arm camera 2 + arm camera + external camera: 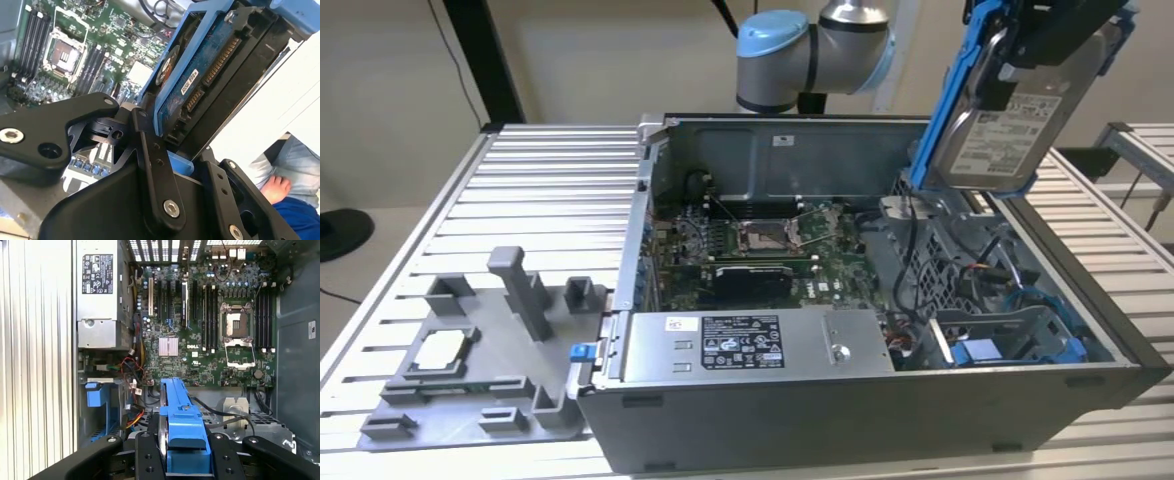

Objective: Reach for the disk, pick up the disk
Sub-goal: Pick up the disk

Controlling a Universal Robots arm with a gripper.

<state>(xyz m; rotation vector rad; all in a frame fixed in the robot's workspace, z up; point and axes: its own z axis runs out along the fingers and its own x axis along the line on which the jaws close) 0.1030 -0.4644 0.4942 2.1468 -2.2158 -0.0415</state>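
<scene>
**Disk lifted clear of the PC case**

Gripper (1047,45) is clamped on the disk (1007,130), holding it up above the open computer case (881,400), label facing out, over the drive-bay side at the exterior view's right. In both wrist views the black fingers (150,150) pinch the disk's blue frame (182,425) w/ motherboard (210,330) beyond. Grey power supply (747,345) sits at case front.

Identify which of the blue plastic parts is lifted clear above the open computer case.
The blue frame clipped around the disk, raised in the gripper. The other blue bracket sits down inside the computer case.
</scene>
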